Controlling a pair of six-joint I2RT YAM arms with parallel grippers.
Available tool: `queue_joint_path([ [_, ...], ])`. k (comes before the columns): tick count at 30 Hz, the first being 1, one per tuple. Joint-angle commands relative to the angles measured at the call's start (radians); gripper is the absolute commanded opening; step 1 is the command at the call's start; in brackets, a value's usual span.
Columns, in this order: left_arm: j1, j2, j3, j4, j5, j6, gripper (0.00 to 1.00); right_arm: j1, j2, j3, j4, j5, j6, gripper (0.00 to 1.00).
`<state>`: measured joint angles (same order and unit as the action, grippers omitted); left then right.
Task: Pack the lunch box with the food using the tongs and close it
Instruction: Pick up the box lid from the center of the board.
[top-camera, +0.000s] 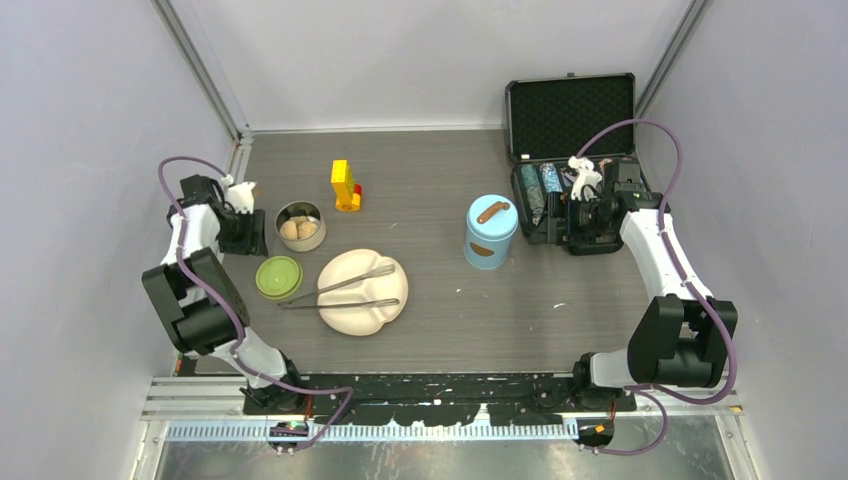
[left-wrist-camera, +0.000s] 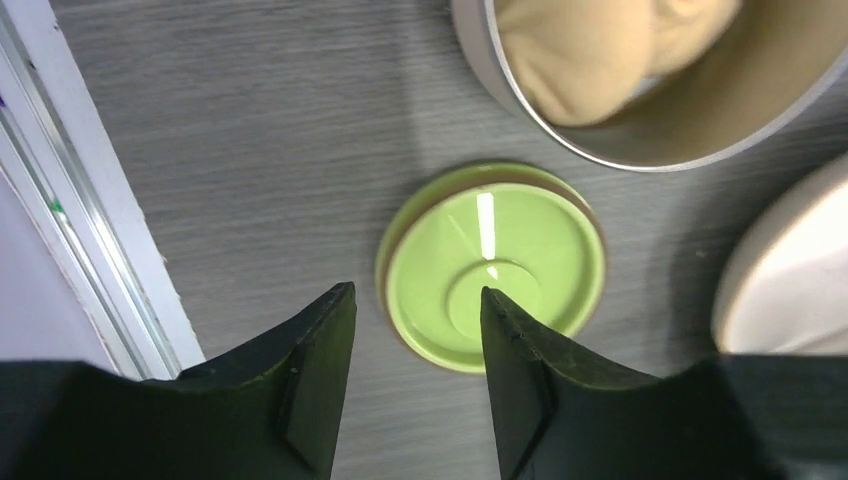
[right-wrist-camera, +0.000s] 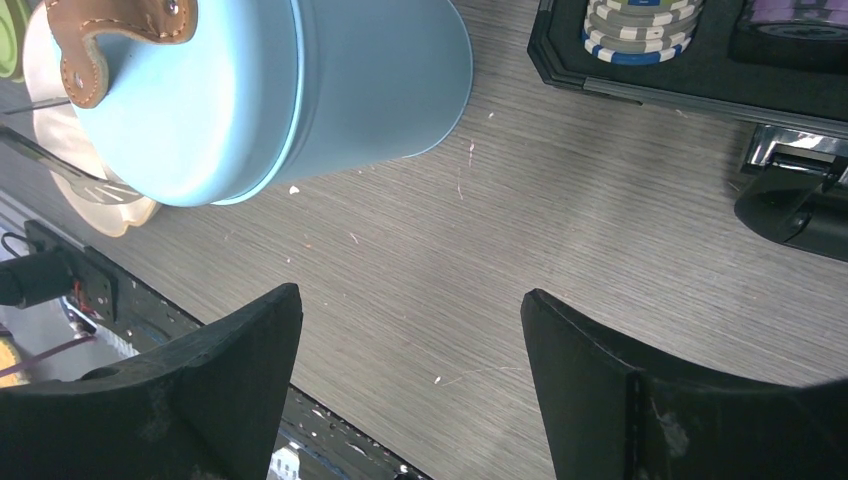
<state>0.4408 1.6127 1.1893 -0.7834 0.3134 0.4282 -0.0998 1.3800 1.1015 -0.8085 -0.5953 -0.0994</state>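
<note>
— What did the grey table (top-camera: 450, 320) look like from your seat?
— The tongs (top-camera: 340, 292) lay across the plate (top-camera: 350, 322), untouched and within my left arm's reach. The bowl (top-camera: 300, 226) held beige food. Its green lid (left-wrist-camera: 495, 265) sat beside it, left off for loading, I judged.
— Jaws?
— My left gripper (left-wrist-camera: 418, 300) hung over that lid, partly open and empty. The right gripper (right-wrist-camera: 410, 295) was wide and empty, near the closed canister (right-wrist-camera: 370, 80).
— Anything unclear?
— I couldn't find any other food. My wrist view cut off the bowl.

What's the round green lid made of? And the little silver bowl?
The round green lid looks like glossy plastic, maybe glazed ceramic: a bright streak reflects off it. The small silver bowl looks like metal, probably steel: thin, grey, satin wall.
</note>
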Motion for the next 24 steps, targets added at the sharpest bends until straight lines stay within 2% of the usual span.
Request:
queue_joint_path([
  [1, 0.020, 0.075, 0.012, 0.094, -0.047, 0.081, 0.50, -0.003, -0.036, 0.009, 0.009, -0.021, -0.017, 0.85],
  [11, 0.028, 0.176, -0.039, 0.137, -0.049, 0.110, 0.44, -0.004, -0.032, 0.013, 0.009, -0.021, -0.017, 0.85],
  [14, 0.032, 0.192, -0.049, 0.149, -0.064, 0.117, 0.35, -0.003, -0.032, 0.015, 0.009, -0.023, -0.016, 0.85],
  [20, 0.038, 0.167, -0.040, 0.138, -0.053, 0.113, 0.08, -0.003, -0.037, 0.022, 0.000, -0.030, -0.023, 0.85],
  [24, 0.065, 0.137, 0.000, 0.094, -0.025, 0.103, 0.00, -0.003, -0.041, 0.037, -0.011, -0.044, -0.029, 0.85],
])
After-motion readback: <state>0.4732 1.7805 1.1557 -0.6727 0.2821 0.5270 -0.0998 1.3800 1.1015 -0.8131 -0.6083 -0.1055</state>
